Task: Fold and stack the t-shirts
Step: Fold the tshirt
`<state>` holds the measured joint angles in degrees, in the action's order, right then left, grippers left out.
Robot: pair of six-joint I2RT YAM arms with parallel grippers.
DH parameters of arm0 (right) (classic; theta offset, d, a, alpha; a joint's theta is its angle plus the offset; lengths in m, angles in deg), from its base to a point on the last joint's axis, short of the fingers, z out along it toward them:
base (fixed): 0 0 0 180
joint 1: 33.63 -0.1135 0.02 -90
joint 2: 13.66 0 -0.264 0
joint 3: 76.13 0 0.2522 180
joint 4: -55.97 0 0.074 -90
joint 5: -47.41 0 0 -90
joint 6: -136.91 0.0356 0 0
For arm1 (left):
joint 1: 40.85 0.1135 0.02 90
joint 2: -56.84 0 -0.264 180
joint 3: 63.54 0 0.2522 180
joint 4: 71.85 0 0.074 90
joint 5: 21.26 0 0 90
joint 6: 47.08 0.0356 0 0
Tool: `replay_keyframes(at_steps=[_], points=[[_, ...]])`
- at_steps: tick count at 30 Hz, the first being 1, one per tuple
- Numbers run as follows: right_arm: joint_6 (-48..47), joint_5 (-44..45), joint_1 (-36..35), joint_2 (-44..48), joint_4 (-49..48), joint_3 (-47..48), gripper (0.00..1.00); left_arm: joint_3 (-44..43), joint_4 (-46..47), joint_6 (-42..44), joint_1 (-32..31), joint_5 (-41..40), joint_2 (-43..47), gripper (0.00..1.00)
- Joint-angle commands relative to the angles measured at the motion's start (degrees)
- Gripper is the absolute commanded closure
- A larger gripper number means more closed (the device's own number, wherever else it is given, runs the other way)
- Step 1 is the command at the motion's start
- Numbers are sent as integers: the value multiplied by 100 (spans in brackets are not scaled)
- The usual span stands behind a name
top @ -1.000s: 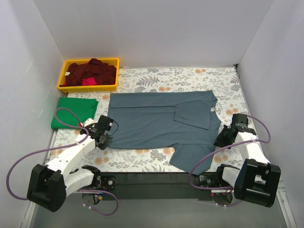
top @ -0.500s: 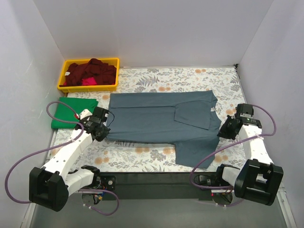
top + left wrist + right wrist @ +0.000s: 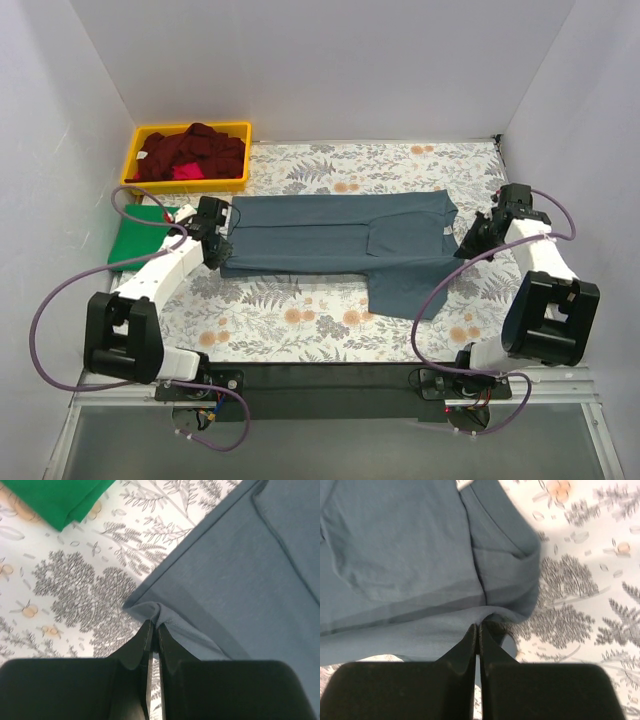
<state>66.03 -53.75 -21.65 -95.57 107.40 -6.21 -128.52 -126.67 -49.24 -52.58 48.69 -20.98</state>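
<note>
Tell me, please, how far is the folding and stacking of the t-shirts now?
Done: the green shirt lies folded at the left. In hand: the left hand and right hand each pinch one end of the slate-blue shirt, only partly folded. Left: the dark red shirts and a pink one lie crumpled in the yellow bin; nothing is stacked.

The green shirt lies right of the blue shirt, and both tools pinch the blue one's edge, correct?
No. The green shirt lies left of the blue shirt, as the top view shows. The left tool and right tool do pinch the blue one's edge.
</note>
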Motion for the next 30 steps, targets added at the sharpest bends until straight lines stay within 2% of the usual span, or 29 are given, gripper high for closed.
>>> replay_keyframes(at_steps=[1,15,20,30], points=[[-57,-97,-21,-315,-260,518,99,-265,431,312,118,-139,-224,100],[93,280,-118,-1134,-664,835,99,-1144,898,726,118,-297,-1516,100],[93,544,-109,-1248,-884,747,99,-1206,924,726,118,-376,-1824,100],[101,474,-135,-1530,-1157,686,99,-1145,968,585,144,-508,-2105,100]])
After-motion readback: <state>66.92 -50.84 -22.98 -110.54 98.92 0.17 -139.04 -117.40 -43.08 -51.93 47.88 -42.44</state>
